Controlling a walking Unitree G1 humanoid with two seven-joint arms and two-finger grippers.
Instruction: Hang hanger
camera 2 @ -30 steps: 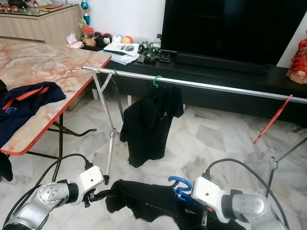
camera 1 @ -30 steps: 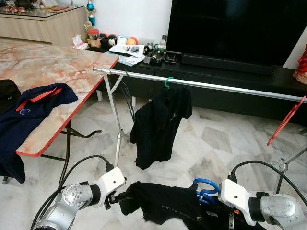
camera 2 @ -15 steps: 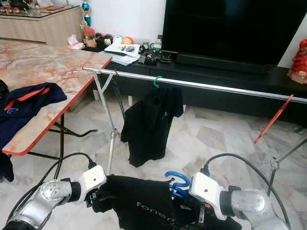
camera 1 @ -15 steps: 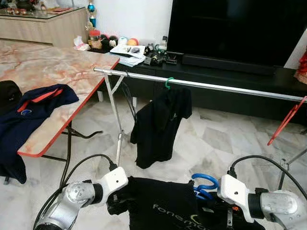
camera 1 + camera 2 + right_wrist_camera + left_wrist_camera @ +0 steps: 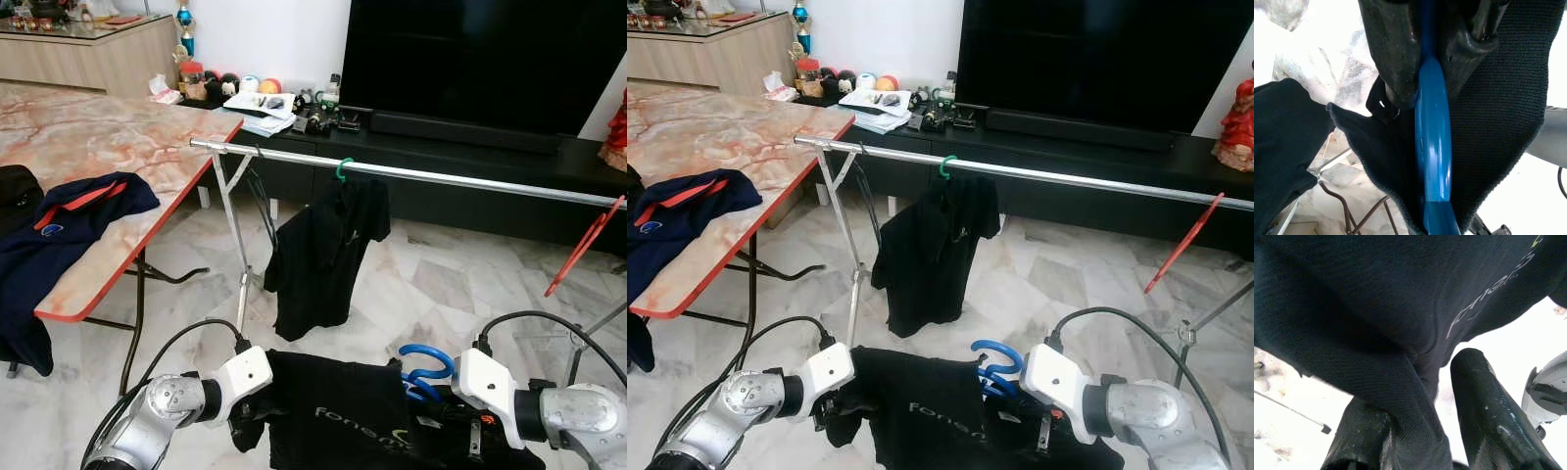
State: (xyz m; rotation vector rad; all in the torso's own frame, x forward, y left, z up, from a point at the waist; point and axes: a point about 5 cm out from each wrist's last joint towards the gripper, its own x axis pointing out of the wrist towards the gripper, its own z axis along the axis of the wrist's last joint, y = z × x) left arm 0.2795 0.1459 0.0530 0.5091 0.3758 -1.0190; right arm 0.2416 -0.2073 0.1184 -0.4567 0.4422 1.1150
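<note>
now 2 tools, 1 blue hanger [image 5: 427, 363]

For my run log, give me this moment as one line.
task: hang hanger | right gripper: shut on blue hanger | left gripper: open around black shirt | rail: not reached, one shirt on green hanger

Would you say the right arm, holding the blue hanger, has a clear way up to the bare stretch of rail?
Probably yes. The right gripper is clamped on the blue hanger, low and well short of the rail. Between the hung black shirt and the red hanger the rail is bare.
</note>
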